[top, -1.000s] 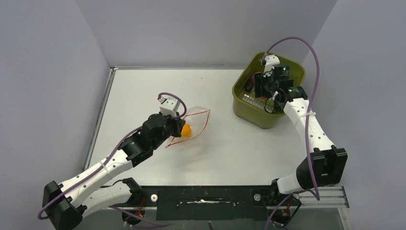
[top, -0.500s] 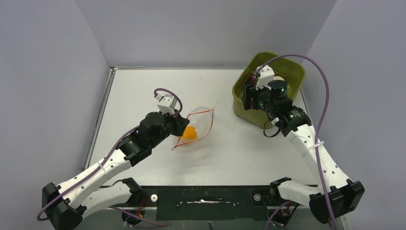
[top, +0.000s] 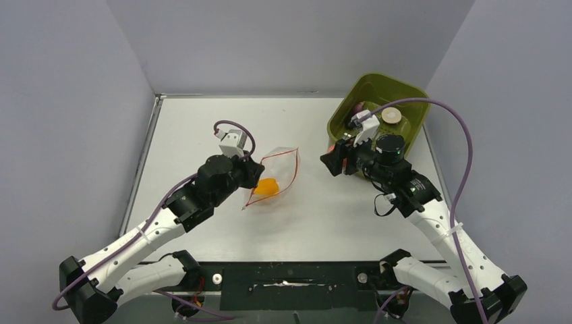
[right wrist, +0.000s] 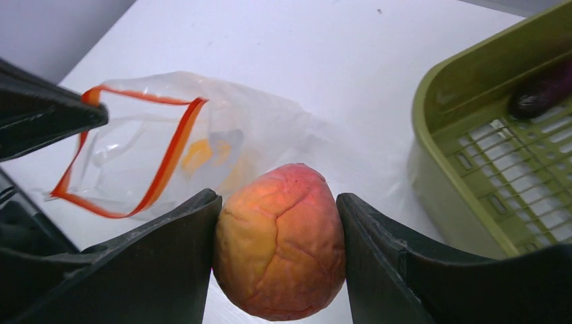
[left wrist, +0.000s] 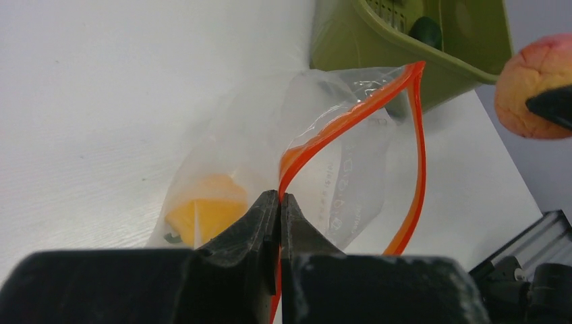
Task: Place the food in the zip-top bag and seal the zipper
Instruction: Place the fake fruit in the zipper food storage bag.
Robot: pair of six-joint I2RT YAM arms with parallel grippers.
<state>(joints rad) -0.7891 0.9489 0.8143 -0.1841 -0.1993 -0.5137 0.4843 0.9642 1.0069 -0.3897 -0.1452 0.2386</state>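
Observation:
The clear zip-top bag (top: pixel 278 174) hangs from my left gripper over mid-table with the yellow-orange bell pepper (top: pixel 267 187) inside. My left gripper (top: pixel 251 178) is shut on the red zipper strip (left wrist: pixel 351 118) at the mouth's near edge (left wrist: pixel 280 197) and holds the mouth open. My right gripper (top: pixel 332 162) is shut on the red-orange round fruit (right wrist: pixel 280 239) and holds it in the air between the basket and the bag. The open mouth (right wrist: pixel 177 145) faces it. The fruit also shows in the left wrist view (left wrist: pixel 533 84). A dark purple piece (right wrist: pixel 546 91) and a pale round slice (top: pixel 390 116) lie in the basket.
The olive-green plastic basket (top: pixel 413 101) stands at the back right, close behind my right gripper; its slotted floor shows in the right wrist view (right wrist: pixel 512 169). A dark piece (left wrist: pixel 426 30) lies in it. Grey walls close in the table on three sides.
My right gripper has come up out of the basket and moved left toward the bag with the fruit in it. My left gripper kept its hold and shifted the bag slightly.

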